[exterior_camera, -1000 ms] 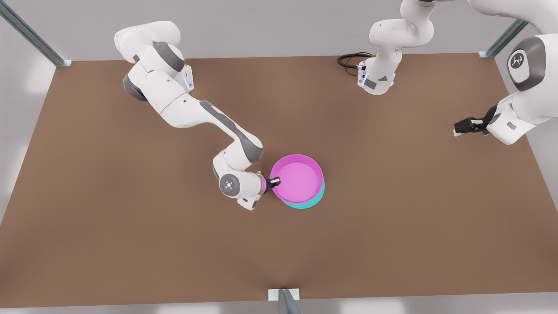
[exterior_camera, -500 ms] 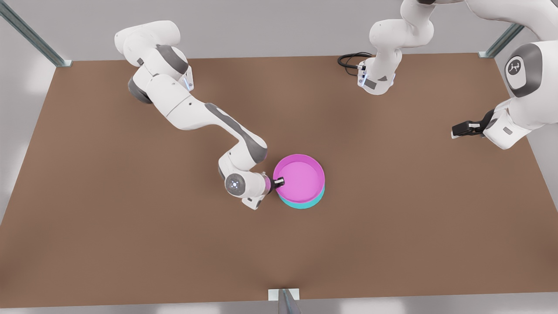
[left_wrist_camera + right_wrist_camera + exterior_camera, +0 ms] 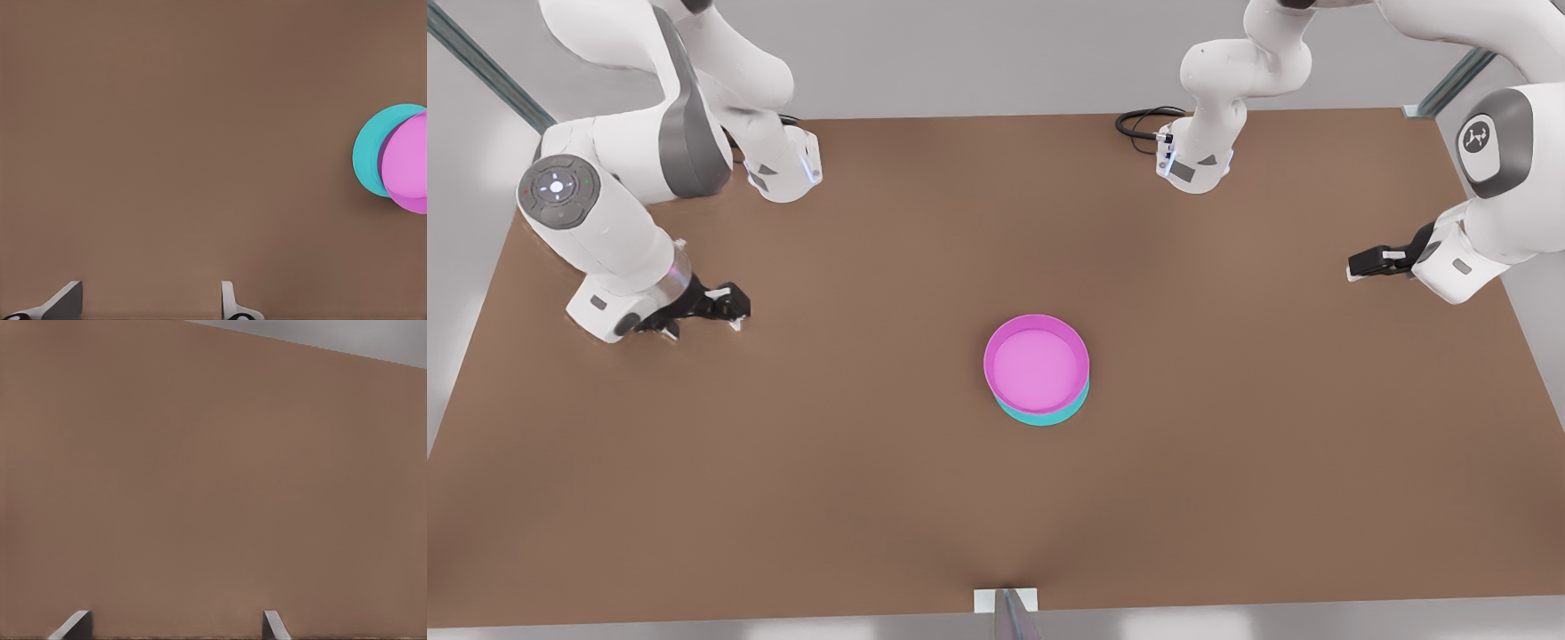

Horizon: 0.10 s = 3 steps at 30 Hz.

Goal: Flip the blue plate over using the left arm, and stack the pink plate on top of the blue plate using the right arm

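My right gripper point(image 3: 725, 307) had let go of the rim half a second earlier and swung far out to the left side of the front view, where it hung high above the counter point(image 3: 1227, 498) with its fingers spread and nothing between them; its own wrist camera looked out over bare brown surface past those parted fingers point(image 3: 79, 621). My left gripper point(image 3: 1369, 264) waited at the right edge of the front view, also spread and empty, and had barely shifted in that time. Out from both, at the middle of the frame, the pink plate point(image 3: 1037, 360) sat open side up on top of the blue plate point(image 3: 1049, 416), of which a turquoise crescent showed along the lower edge. The pair had not moved when I withdrew, so I judged the stack stable. With the pink plate resting on the blue one and both grippers clear, I took the task to be essentially finished.
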### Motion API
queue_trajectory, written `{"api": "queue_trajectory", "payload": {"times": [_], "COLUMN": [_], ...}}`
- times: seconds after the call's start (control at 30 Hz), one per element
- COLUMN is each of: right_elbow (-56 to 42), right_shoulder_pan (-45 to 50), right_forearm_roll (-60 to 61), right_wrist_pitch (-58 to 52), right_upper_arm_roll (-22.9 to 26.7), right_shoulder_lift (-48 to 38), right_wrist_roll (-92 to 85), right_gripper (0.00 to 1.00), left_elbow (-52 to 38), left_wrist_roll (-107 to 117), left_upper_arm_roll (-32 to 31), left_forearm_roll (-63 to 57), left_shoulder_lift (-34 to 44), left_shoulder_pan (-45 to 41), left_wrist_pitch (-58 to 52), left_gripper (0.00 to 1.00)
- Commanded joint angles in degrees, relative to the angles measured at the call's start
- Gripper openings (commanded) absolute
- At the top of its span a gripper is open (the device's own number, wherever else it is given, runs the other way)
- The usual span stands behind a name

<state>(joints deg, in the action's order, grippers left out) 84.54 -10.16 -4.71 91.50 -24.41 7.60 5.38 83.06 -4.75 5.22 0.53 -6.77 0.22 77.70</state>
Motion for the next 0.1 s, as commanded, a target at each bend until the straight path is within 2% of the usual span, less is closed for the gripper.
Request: {"api": "queue_trajectory", "payload": {"times": [0.0, 0.07], "right_elbow": [0.0, -1.4], "right_shoulder_pan": [-0.9, -0.6], "right_forearm_roll": [0.3, 0.1], "right_wrist_pitch": [0.0, -0.4], "right_upper_arm_roll": [0.0, 0.0], "right_shoulder_lift": [0.0, 0.2], "right_wrist_roll": [0.1, 0.1], "right_gripper": [1.0, 1.0], "left_elbow": [0.0, 0.0], "left_wrist_roll": [0.0, 0.0], "left_upper_arm_roll": [0.0, 0.1], "left_forearm_roll": [0.0, 0.0], "left_shoulder_lift": [0.0, 0.0], "left_shoulder_pan": [0.0, 0.0], "left_wrist_pitch": [0.0, 0.0], "left_gripper": [1.0, 1.0]}}
